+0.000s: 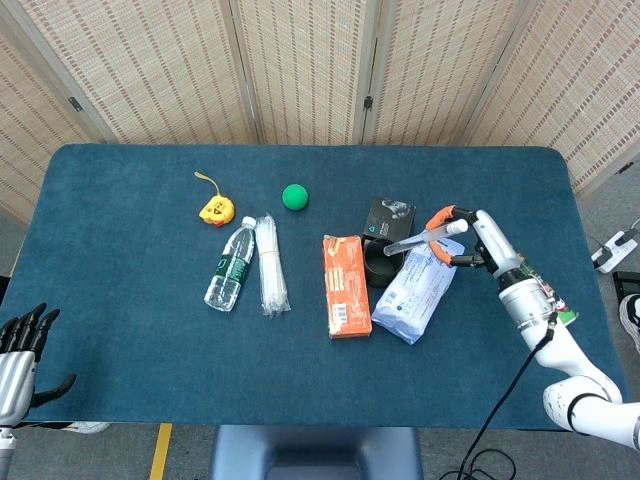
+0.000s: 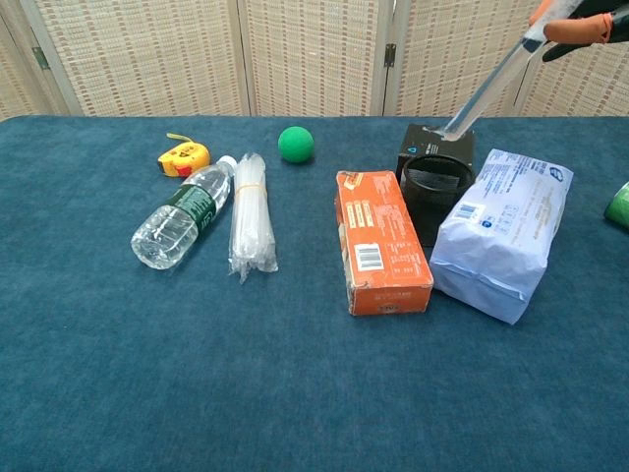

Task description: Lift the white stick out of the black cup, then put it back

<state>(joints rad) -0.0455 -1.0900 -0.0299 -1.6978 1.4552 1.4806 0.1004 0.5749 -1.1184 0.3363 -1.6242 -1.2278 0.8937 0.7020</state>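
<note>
My right hand (image 1: 468, 238) pinches the upper end of the white stick (image 1: 415, 239) between orange fingertips (image 2: 572, 28). The white stick (image 2: 488, 87) slants down to the left, its lower tip hanging just above the far rim of the black cup (image 2: 435, 186). The black cup (image 1: 379, 263) stands upright between an orange box and a white-blue bag. My left hand (image 1: 20, 352) hovers over the table's near left corner, fingers apart and holding nothing.
An orange box (image 1: 345, 285) lies left of the cup, a white-blue bag (image 1: 413, 290) right of it, a black box (image 1: 388, 219) behind it. Further left are a bundle of clear straws (image 1: 269, 265), a water bottle (image 1: 230, 264), a yellow tape measure (image 1: 214, 209) and a green ball (image 1: 294, 196).
</note>
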